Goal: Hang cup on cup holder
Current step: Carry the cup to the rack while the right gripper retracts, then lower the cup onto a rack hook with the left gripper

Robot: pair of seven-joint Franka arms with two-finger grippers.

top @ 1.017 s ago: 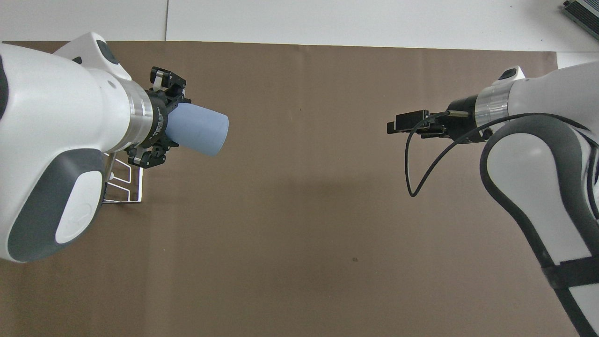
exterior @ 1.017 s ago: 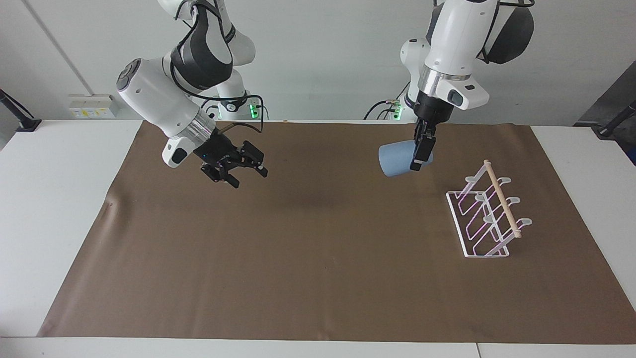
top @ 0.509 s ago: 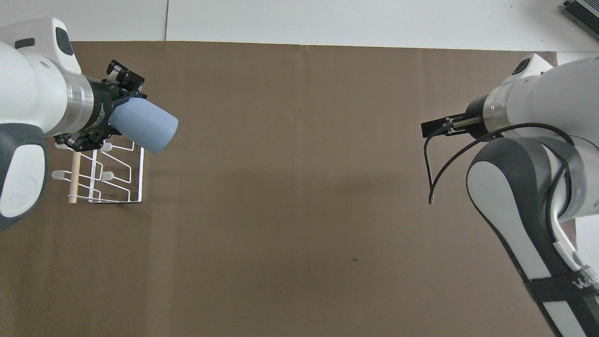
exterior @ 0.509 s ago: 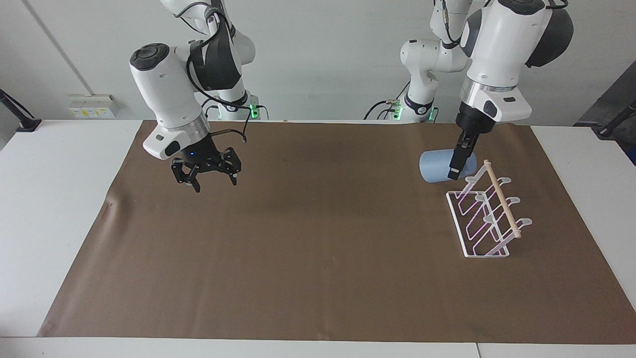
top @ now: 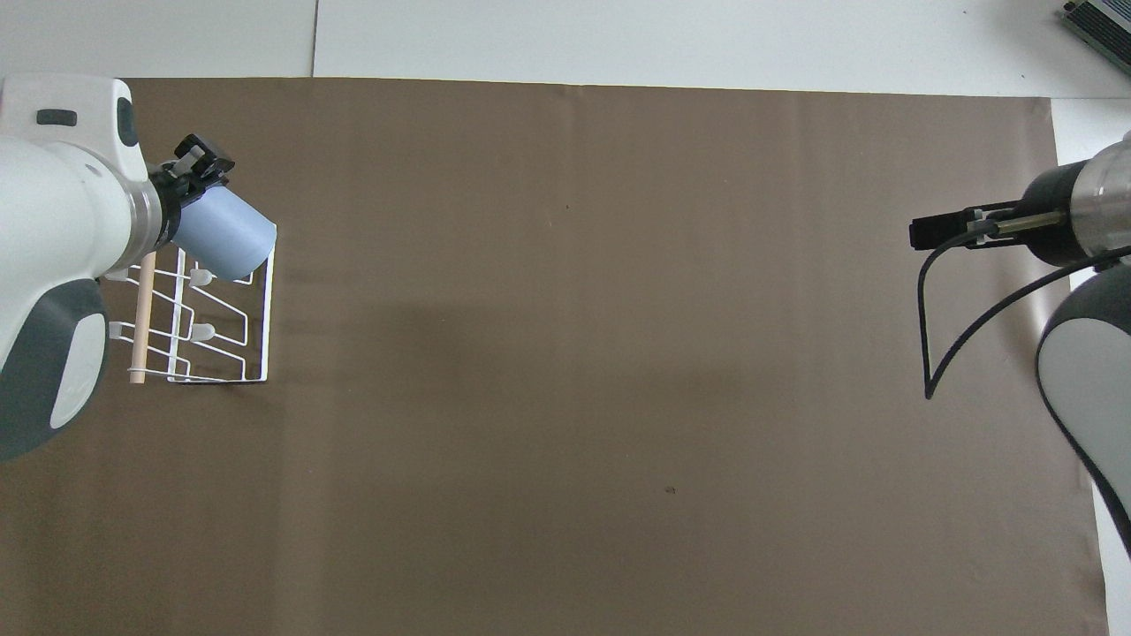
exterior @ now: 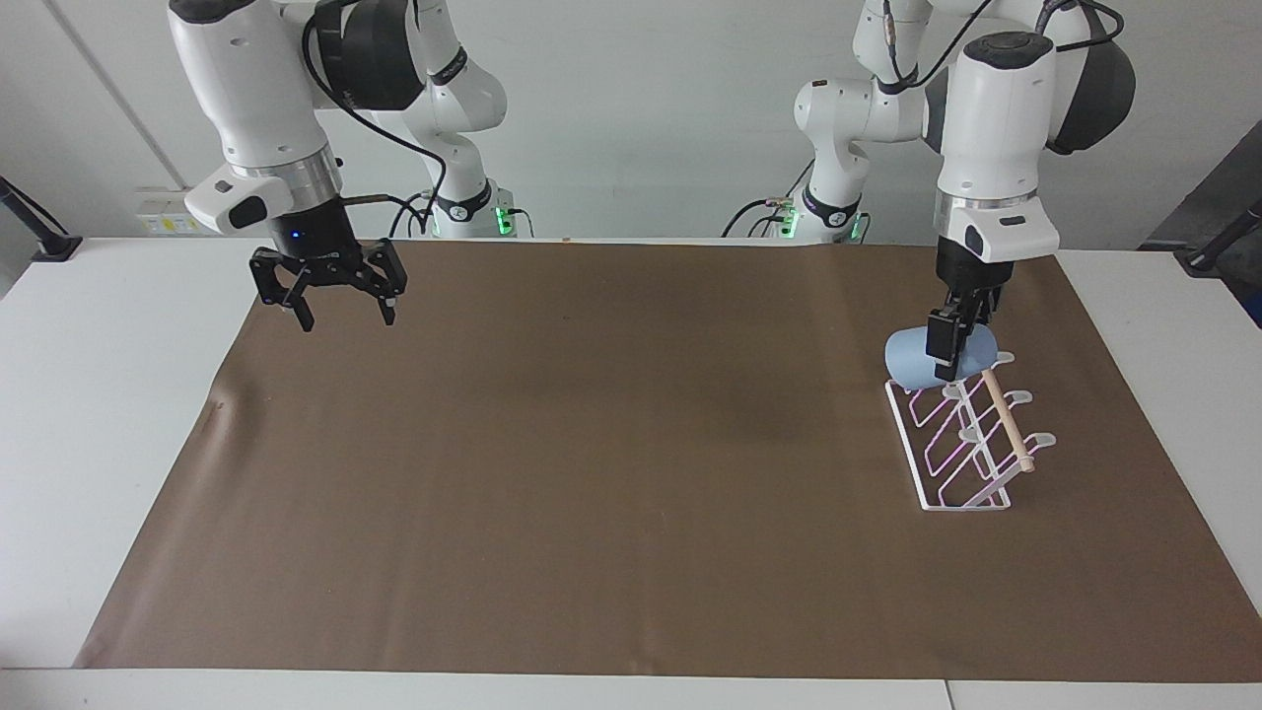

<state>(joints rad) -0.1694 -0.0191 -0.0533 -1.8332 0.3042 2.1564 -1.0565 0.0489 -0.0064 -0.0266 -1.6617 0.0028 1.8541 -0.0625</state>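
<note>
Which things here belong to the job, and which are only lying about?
Job:
cup, on its side, in the left gripper, at the rack's end farther from the robots
rack
left gripper, shut on the cup

Not in use:
right gripper, open, waiting over the paper
brown paper

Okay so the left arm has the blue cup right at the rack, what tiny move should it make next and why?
Probably ease the cup down onto the rack's prong farthest from the robots. The left pincer holds the cup tilted on its side, right over that end of the rack, but whether a prong is inside it yet cannot be told. The right pincer waits open, well clear.
</note>
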